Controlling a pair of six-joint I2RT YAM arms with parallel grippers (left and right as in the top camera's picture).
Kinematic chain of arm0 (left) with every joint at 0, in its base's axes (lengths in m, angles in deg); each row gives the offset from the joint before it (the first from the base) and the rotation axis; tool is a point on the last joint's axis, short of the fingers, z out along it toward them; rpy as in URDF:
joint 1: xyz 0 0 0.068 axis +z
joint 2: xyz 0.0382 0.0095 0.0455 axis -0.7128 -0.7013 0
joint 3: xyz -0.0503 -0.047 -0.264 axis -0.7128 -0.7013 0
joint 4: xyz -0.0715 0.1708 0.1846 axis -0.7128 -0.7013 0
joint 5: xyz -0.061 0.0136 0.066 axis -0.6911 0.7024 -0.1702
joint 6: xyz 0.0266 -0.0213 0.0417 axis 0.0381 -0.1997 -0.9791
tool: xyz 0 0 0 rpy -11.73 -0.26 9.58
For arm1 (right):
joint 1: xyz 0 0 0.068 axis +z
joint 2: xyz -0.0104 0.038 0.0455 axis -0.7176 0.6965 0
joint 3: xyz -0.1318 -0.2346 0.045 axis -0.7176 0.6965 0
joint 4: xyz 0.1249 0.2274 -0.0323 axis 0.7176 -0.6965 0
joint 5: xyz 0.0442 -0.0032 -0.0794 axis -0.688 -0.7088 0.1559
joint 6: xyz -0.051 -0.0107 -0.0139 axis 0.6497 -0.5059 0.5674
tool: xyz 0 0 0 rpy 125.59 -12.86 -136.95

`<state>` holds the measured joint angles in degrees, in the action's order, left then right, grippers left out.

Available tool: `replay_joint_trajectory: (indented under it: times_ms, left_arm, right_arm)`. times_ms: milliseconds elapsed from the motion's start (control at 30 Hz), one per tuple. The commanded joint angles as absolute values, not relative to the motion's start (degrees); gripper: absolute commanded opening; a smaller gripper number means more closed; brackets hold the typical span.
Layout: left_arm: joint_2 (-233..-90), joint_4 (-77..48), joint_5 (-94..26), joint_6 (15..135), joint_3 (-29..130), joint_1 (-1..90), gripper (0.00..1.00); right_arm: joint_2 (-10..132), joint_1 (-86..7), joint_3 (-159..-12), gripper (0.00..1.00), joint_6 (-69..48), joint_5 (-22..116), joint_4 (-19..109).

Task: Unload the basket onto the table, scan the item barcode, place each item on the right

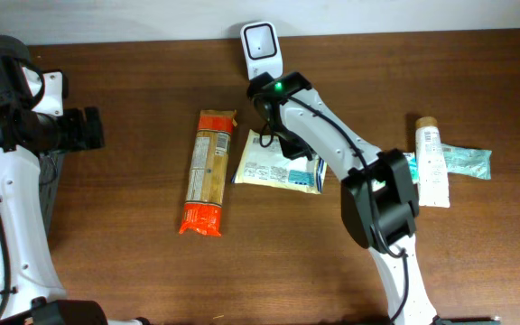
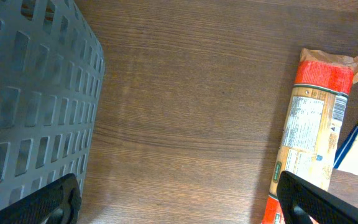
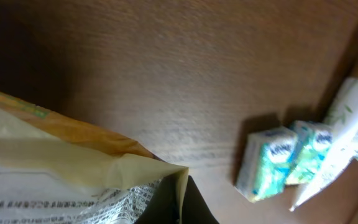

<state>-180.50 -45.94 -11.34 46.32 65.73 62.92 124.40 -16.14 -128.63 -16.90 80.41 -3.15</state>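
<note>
L claw [image 2: 182, 204]: spread wide, empty, beside grey perforated plastic basket [image 2: 30, 93].
Orange-red pasta pack [image 1: 208, 171]: flat on brown wooden bench [image 1: 116, 235].
White scanner [image 1: 261, 45]: bench rear edge.
Cream flat pouch w/ blue edge [image 1: 273, 171]: just below scanner; R claw [image 3: 173, 208] pinching its corner.
Risk: corner-only pinch; pouch prob. sags or slips, barcode misses scanner.

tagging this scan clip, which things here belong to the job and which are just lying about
In the job:
- white barcode scanner
- cream packet, pinched in the shut right fingers

Lying about:
- pasta packet
- tube
- teal pack
- grey basket
- left fingers, open and holding nothing
</note>
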Motion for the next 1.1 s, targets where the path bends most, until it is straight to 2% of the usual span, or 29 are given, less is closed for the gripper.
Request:
replay_joint_trajectory:
  times_ms: [0, 167, 200, 233, 267, 300, 333, 467, 567, 600, 667, 800, 867, 900, 1000, 1033, 1067]
  left_arm:
    - [-180.4, -45.9, -11.3, 45.6, 66.1, 63.3, 0.99]
    - [-180.4, -45.9, -11.3, 45.6, 66.1, 63.3, 0.99]
    - [-180.4, -45.9, -11.3, 45.6, 66.1, 63.3, 0.99]
    - [-180.4, -45.9, -11.3, 45.6, 66.1, 63.3, 0.99]
    - [-180.4, -45.9, -11.3, 45.6, 66.1, 63.3, 0.99]
    - [-180.4, -45.9, -11.3, 45.6, 66.1, 63.3, 0.99]
    - [-180.4, -45.9, -11.3, 45.6, 66.1, 63.3, 0.99]
    - [-180.4, -45.9, -11.3, 45.6, 66.1, 63.3, 0.99]
    - [-180.4, -45.9, -11.3, 45.6, 66.1, 63.3, 0.99]
    - [-180.4, -45.9, -11.3, 45.6, 66.1, 63.3, 0.99]
    - [-180.4, -45.9, -11.3, 45.6, 66.1, 63.3, 0.99]
    - [-180.4, -45.9, -11.3, 45.6, 66.1, 63.3, 0.99]
    - [-180.4, -45.9, -11.3, 45.6, 66.1, 63.3, 0.99]
    - [-180.4, -45.9, -11.3, 45.6, 66.1, 63.3, 0.99]
    - [-180.4, -45.9, -11.3, 45.6, 66.1, 63.3, 0.99]
    - [-180.4, -45.9, -11.3, 45.6, 66.1, 63.3, 0.99]
    - [-180.4, -45.9, -11.3, 45.6, 66.1, 63.3, 0.99]
  right_arm:
    - [124.6, -17.4, -129.6, 0.04, -10.0, 73.5, -0.6]
    - [124.7, -27.1, -129.6, 0.04, 1.6, 51.3, -0.4]
    - [124.7, -28.6, -129.6, 0.09, 3.0, 48.8, -0.8]
    - [124.7, -30.4, -129.6, 0.17, 4.8, 45.7, -1.2]
    - [124.7, -32.7, -129.5, 0.4, 7.2, 41.9, -1.6]
    - [124.8, -34.0, -129.2, 0.51, 8.6, 40.2, -1.6]
    - [125.1, -34.7, -129.0, 0.56, 9.2, 39.5, -1.4]
    - [128.5, -36.6, -128.4, 0.85, 17.2, 34.1, 0.8]
    - [130.1, -36.5, -128.2, 0.95, 24.3, 27.4, 3.8]
    - [130.1, -36.5, -128.2, 0.95, 26.8, 25.0, 3.8]
    - [130.1, -36.1, -128.2, 0.95, 30.6, 21.0, 3.7]
    - [130.2, -34.0, -125.4, 0.93, 33.3, 21.6, 4.5]
    - [130.2, -32.9, -121.4, 0.83, 33.2, 24.9, 7.4]
    - [130.2, -32.7, -119.7, 0.76, 32.3, 26.7, 8.8]
    - [130.2, -32.8, -112.9, 0.37, 26.0, 33.1, 15.1]
    - [130.2, -32.8, -111.7, 0.17, 24.5, 34.3, 16.2]
    - [130.2, -32.9, -111.5, 0.09, 23.8, 34.2, 16.2]
